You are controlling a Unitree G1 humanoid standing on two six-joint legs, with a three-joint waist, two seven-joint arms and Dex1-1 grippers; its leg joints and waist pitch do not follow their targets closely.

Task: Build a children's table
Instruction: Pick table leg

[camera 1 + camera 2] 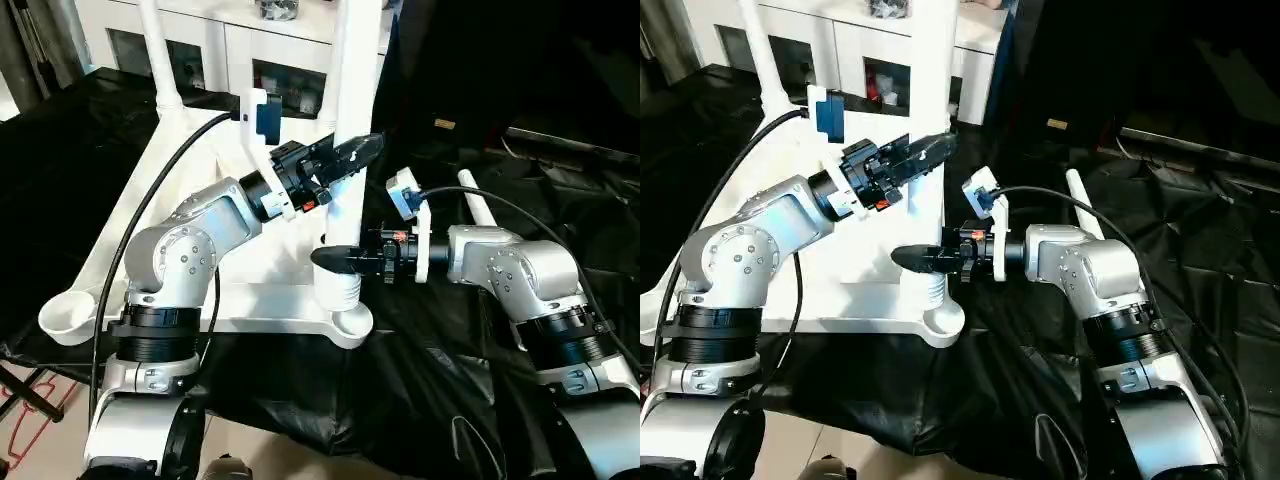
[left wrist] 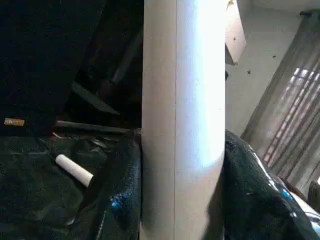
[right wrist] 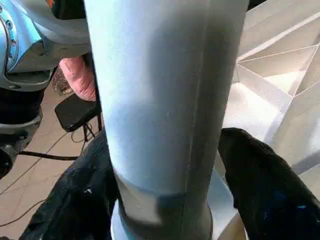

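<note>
— Left eye view first: where is the table, and where are you?

— The tabletop (image 1: 260, 270) lies upside down on the black sheet (image 1: 440, 400), its ribbed underside facing up. One leg (image 1: 350, 110) stands upright in the near corner socket (image 1: 340, 290), on my right side. A second leg (image 1: 155, 50) stands at the far corner, and an empty socket (image 1: 70, 315) is at the near corner on my left.

— And your jaws?

— My left gripper (image 1: 350, 155) is around the leg, higher up. The fingers (image 2: 240, 190) sit on both sides of the tube, pinching it. My right gripper (image 1: 335, 258) is around the same leg, just above the socket. Its fingers (image 3: 260, 170) also stand on both sides, but I cannot tell if they press the tube or are only spread close beside it.

— Anything else near the leg?

— A loose leg (image 1: 480, 208) lies on the sheet behind my right arm. Behind the tabletop is a white cabinet (image 1: 230, 50) with glass doors.
</note>
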